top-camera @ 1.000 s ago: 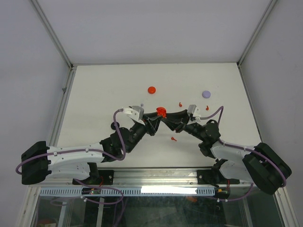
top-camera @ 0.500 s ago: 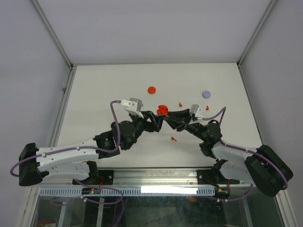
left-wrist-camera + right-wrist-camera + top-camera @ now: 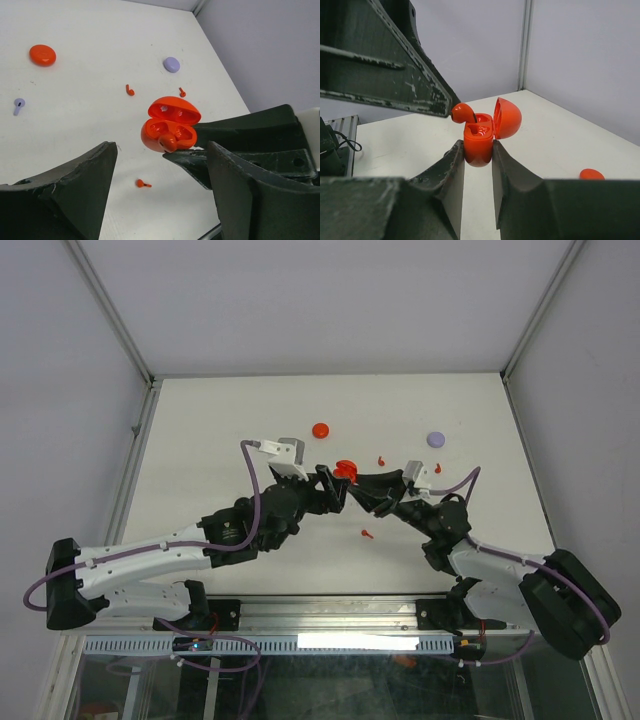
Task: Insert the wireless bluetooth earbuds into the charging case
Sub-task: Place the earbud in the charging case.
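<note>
My right gripper (image 3: pixel 478 146) is shut on the base of an open red charging case (image 3: pixel 479 145) and holds it upright above the table, lid (image 3: pixel 508 118) hinged back. A red earbud (image 3: pixel 463 113) rests tilted on the case's rim, stem toward a socket. It also shows in the left wrist view (image 3: pixel 169 142). My left gripper (image 3: pixel 161 148) is open wide, its fingers (image 3: pixel 75 190) either side of the case (image 3: pixel 170 122) and one tip close to the earbud. In the top view both grippers, left (image 3: pixel 330 486) and right (image 3: pixel 353 478), meet at the case (image 3: pixel 345 469).
On the table lie a red disc (image 3: pixel 320 430), a lavender disc (image 3: pixel 435 439), loose red earbuds (image 3: pixel 381 460) (image 3: pixel 438 468) (image 3: pixel 367 534), and a lavender earbud (image 3: pixel 18 105). White walls enclose the table on three sides.
My left wrist has swung up and toward the far side. The case in my right gripper has shifted slightly farther from the bases. The loose pieces have not moved.
</note>
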Tool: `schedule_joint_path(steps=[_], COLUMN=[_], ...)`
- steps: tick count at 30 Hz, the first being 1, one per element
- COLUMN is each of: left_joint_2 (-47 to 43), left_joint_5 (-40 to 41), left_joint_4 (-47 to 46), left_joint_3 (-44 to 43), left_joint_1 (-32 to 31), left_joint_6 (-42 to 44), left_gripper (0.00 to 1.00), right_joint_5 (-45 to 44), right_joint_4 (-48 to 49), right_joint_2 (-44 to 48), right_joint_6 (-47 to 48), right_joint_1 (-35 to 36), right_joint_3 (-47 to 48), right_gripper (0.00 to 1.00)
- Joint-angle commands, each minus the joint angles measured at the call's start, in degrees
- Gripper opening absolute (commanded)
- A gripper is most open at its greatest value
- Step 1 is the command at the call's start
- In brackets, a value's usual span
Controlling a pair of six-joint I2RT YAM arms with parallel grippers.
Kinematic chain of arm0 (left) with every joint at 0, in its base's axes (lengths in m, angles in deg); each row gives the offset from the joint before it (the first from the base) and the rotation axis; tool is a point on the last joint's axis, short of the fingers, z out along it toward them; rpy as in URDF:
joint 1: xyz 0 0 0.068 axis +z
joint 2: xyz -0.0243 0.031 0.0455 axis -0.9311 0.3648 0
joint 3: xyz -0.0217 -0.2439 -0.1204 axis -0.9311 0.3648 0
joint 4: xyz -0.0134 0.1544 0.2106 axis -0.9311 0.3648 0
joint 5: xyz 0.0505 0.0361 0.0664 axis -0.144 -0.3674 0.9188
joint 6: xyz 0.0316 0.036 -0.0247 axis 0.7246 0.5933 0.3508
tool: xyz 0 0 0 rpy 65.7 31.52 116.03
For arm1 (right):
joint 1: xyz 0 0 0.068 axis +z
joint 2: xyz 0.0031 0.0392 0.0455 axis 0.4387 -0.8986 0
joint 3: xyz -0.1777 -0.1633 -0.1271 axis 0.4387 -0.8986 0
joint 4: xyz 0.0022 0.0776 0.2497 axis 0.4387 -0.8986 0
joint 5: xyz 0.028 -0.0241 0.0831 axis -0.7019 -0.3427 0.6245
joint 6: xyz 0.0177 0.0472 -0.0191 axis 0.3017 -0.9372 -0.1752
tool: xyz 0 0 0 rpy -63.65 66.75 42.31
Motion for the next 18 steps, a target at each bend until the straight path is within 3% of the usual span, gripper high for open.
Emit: schedule_joint_path(steps=[1, 18], left_joint_2=[0.17, -1.27], left_joint_5=[0.58, 5.19], left_joint_4=[1.67, 3.05], left_joint_3=[-1.77, 0.07], left_joint_1=[-0.51, 0.27], left_joint_6=[-1.30, -2.71], left_gripper=[0.72, 0.63], right_joint_5=[-0.99, 0.07], right_joint_4=[1.58, 1.41], right_joint_2=[2.22, 2.88], right_joint_6=[1.14, 0.96], right_joint_1=[-0.23, -0.28], right_joint_3=[1.01, 1.01], right_gripper=[0.00, 0.00])
